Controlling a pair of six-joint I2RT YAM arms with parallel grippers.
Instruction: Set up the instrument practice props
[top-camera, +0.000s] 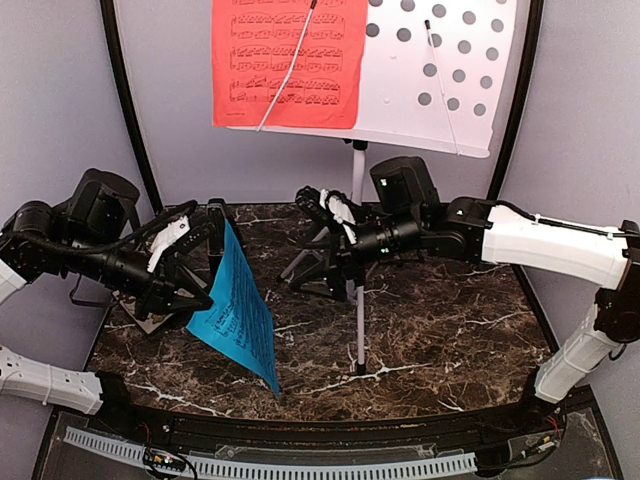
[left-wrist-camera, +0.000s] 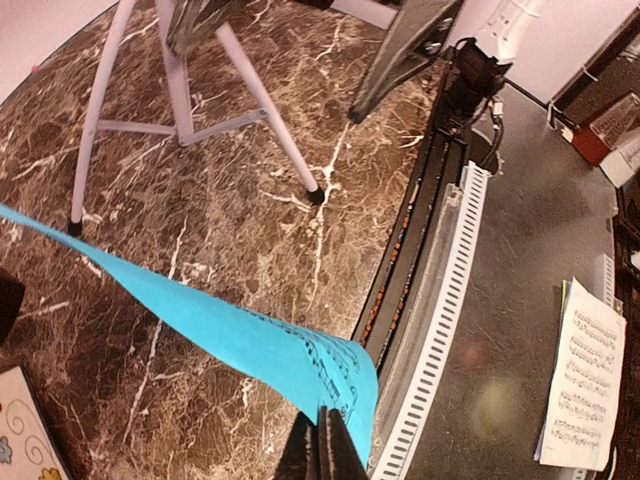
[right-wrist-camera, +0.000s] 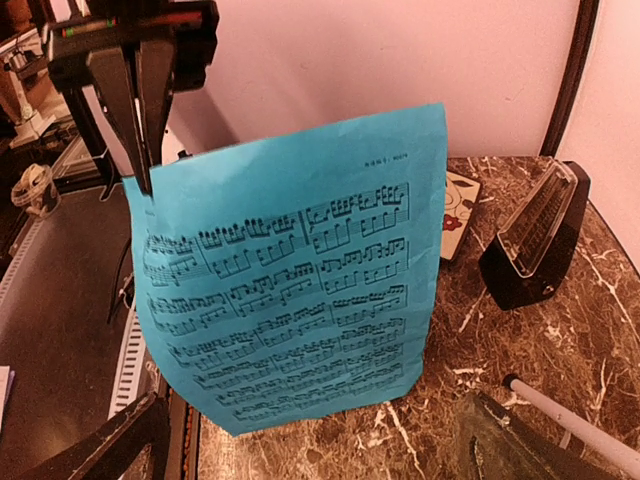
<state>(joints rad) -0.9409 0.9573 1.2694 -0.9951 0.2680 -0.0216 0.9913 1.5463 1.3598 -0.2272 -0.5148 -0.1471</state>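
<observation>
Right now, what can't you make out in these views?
- White perforated music stand and red sheet of printed music: tops cut off by the top view's upper edge.
- Square floral tile: cut by the left wrist view's corner. In the right wrist view it is partly hidden behind the blue sheet of printed music.
- Small black pyramid-shaped metronome: can't pick it out in the top view.
</observation>
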